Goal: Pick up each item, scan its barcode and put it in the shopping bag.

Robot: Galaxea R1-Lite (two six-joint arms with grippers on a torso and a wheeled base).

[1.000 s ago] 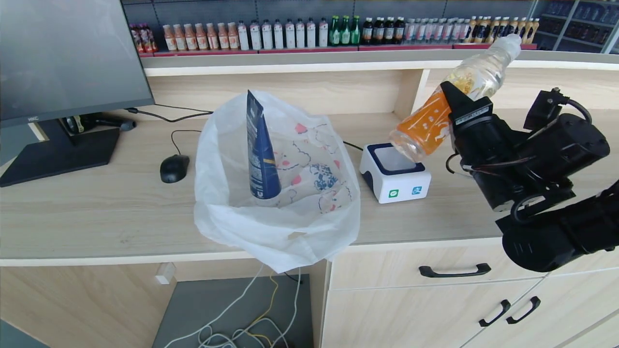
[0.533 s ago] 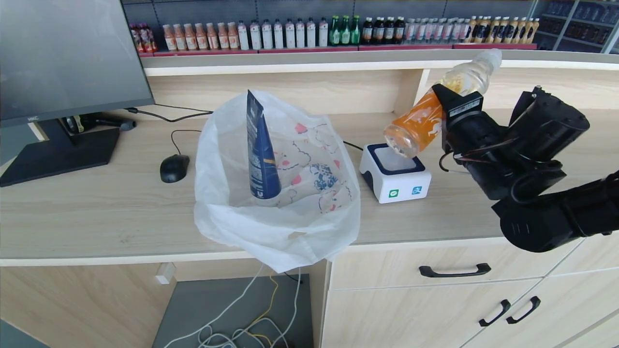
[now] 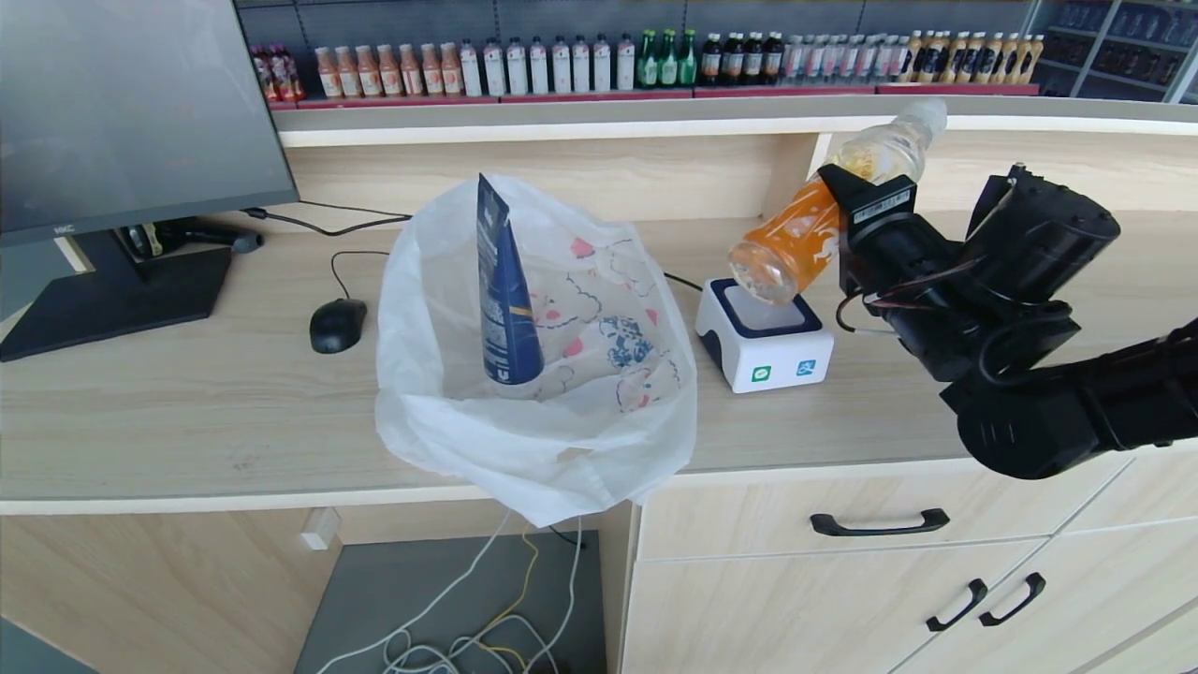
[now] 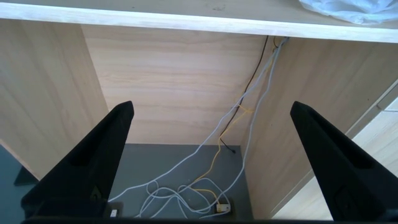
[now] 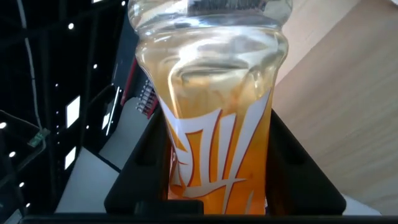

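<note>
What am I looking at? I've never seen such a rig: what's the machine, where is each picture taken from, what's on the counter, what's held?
This is a two-armed robot at a shop checkout. The wide picture comes from a camera on its head, the other two from cameras on its wrists. On the counter are a white shopping bag with a dark blue tube upright inside, a white scanner, a mouse and a monitor. The right gripper is shut on an orange drink bottle, tilted, base above the scanner; its wrist camera sees the bottle close up. The left gripper hangs open below the counter, facing cables.
</note>
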